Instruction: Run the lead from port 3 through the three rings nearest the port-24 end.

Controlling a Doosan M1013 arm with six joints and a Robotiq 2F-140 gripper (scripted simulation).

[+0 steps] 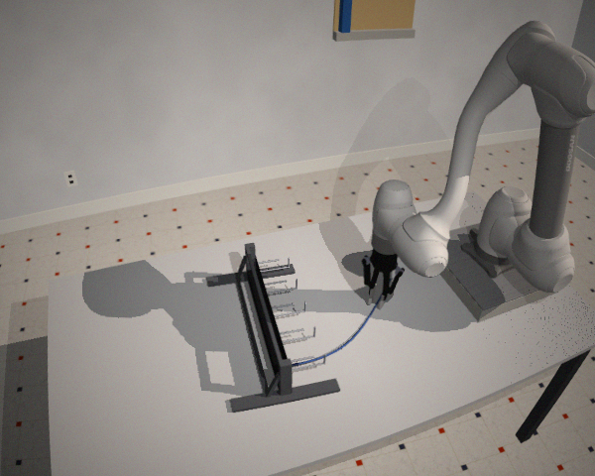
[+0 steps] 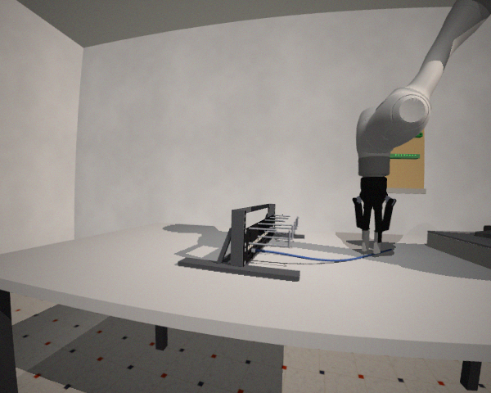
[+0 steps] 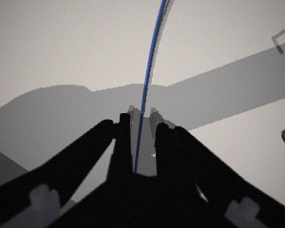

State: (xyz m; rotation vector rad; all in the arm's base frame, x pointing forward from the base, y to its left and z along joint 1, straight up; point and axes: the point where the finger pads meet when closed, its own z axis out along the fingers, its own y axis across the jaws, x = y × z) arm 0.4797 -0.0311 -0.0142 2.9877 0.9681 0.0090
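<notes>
The dark rack (image 1: 264, 322) with the patch panel stands on the white table; it also shows in the exterior view (image 2: 250, 237). Wire rings (image 1: 288, 307) stick out of its front in a row. The blue lead (image 1: 338, 348) leaves the panel at the near end and curves over the table to my gripper (image 1: 379, 301). The gripper points straight down with its fingertips at the table (image 2: 371, 247). In the wrist view the fingers straddle the lead (image 3: 149, 71) with a gap on each side. The lead's free end (image 2: 389, 250) lies just past the fingers.
The arm's grey base plinth (image 1: 487, 277) sits on the table right of the gripper. The rack's long foot bars (image 1: 288, 397) reach toward the front. The rings at the rack's far end (image 1: 280, 266) have no lead in them.
</notes>
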